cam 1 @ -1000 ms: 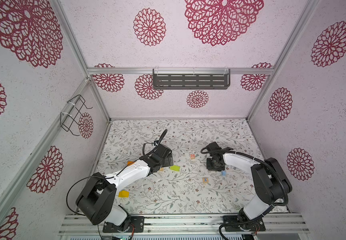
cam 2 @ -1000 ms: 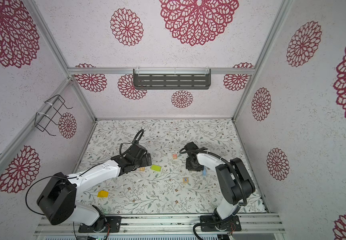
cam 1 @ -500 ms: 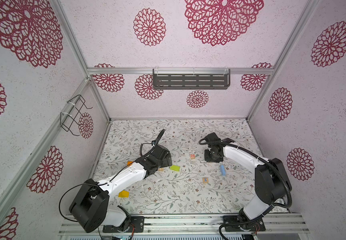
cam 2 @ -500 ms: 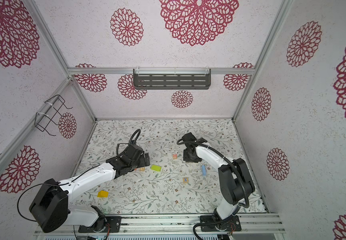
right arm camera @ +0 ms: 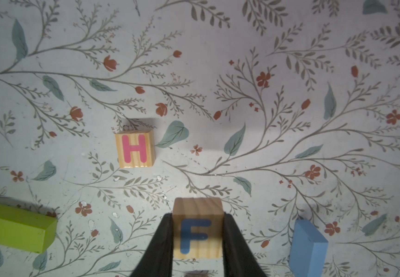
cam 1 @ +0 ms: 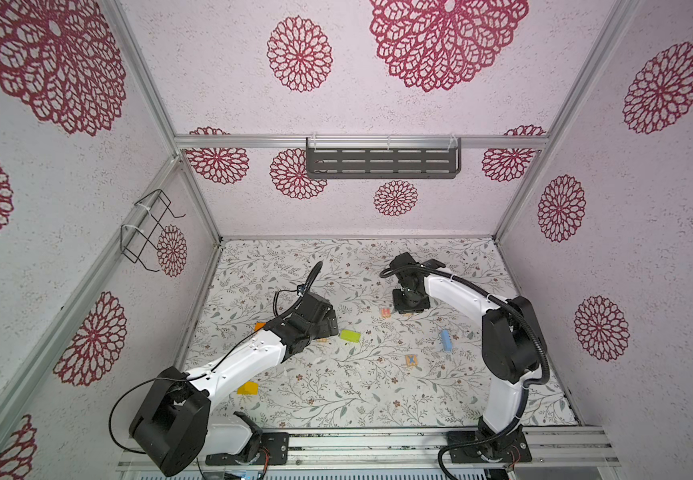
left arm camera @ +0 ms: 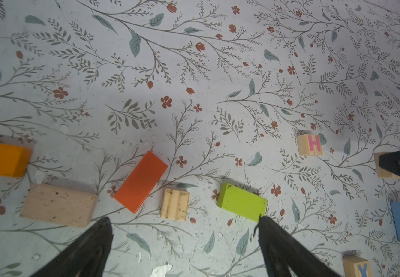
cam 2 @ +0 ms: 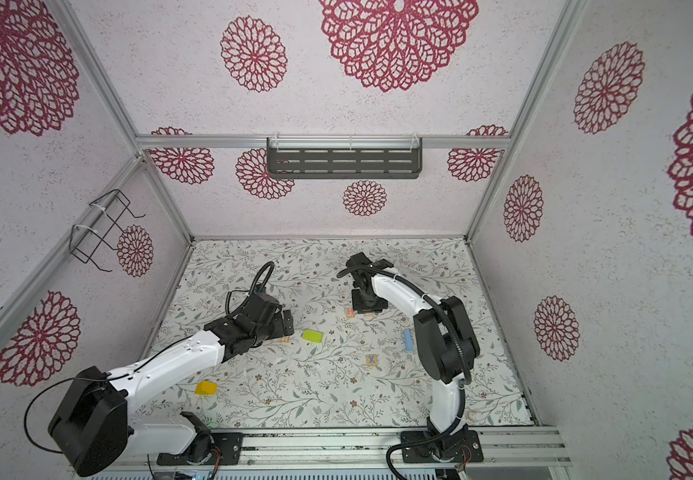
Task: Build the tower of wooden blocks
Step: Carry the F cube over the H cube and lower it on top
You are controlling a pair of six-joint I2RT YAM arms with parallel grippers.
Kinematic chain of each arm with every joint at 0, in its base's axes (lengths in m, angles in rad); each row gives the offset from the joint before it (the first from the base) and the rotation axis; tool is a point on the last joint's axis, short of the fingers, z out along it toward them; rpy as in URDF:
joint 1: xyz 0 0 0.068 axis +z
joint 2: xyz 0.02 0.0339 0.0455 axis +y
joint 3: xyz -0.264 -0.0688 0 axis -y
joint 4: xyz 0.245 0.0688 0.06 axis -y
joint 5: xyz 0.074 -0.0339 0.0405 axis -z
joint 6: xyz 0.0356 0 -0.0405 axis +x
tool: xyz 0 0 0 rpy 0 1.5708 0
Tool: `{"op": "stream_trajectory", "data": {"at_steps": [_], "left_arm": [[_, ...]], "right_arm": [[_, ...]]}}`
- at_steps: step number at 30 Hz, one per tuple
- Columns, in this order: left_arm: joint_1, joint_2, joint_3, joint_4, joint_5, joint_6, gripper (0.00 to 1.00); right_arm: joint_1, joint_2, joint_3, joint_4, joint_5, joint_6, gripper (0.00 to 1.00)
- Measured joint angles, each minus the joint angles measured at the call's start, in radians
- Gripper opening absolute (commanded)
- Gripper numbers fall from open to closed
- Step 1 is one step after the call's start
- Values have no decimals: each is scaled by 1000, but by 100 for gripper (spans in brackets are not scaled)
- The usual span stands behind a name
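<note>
Floral counter. Right pincer pinches the F cube by its flat sides; I judge it light, rigid, slick. Left pincer wide, empty.

- A floral-printed table cover is lying flat beneath me.
- A dark slotted shelf is hanging on the back wall.
- A black wire rack is hanging on the left wall.
</note>
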Motion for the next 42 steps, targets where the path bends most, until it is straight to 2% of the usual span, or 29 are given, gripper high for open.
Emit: {"op": "stream_trajectory", "data": {"at_steps": [19,42], "left_arm": [[32,-15,-53,18,45,2,97],[53,-14,-62,39,80,11,97]], "right_arm": [[61,202,226,-30,-6,3,30],[66,227,229,-36,-11,12,31]]}}
